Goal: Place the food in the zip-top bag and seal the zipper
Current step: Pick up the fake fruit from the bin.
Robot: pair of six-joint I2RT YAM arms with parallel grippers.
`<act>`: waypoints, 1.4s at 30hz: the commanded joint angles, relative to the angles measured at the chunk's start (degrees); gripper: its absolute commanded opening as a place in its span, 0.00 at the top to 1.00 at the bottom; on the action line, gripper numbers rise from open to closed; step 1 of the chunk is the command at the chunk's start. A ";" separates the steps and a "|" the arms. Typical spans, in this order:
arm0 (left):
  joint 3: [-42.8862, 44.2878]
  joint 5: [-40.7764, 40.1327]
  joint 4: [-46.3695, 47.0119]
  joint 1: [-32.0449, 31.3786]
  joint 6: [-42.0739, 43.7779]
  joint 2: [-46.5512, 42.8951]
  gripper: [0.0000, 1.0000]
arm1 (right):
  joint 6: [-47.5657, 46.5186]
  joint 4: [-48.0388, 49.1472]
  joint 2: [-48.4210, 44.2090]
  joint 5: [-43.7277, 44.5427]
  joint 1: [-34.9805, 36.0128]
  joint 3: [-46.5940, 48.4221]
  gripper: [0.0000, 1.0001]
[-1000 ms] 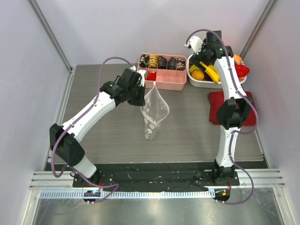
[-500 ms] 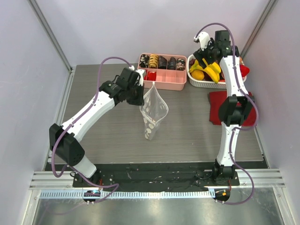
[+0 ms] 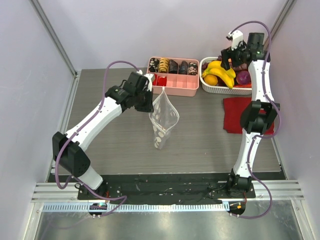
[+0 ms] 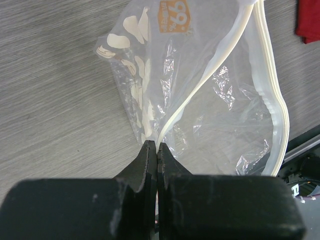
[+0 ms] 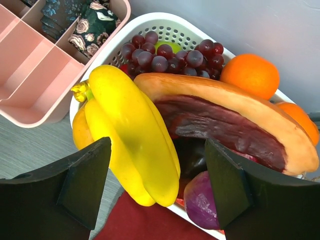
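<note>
left gripper (image 4: 156,150) clamped on zip-top bag (image 4: 220,115), right gripper (image 5: 157,175) open, empty, above banana bunch (image 5: 132,130), basket (image 5: 200,22) cropped

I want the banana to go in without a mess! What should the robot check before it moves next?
1. Left jaws shut on the bag edge: ok.
2. Zipper apart, mouth open: ok.
3. Right jaws open: ok.
4. Banana in line with the gap of the right jaws: ok.
5. Banana free to lift out of the basket: cannot tell.
6. Food in the bag: not ok, none seen.
</note>
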 commanded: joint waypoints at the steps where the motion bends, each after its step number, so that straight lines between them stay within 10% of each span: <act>1: 0.68 0.72 -0.17 0.38 -0.03 0.30 1.00 | 1.19 2.86 -0.38 -3.30 0.50 0.48 0.21; 27: 0.85 0.99 -0.78 0.38 -0.02 1.88 1.00 | 0.66 4.01 2.69 -7.79 -1.08 -1.54 0.30; 42: 1.91 1.34 -0.87 0.38 -0.20 3.72 1.00 | -0.83 4.53 1.55 -11.65 -2.58 -1.46 0.72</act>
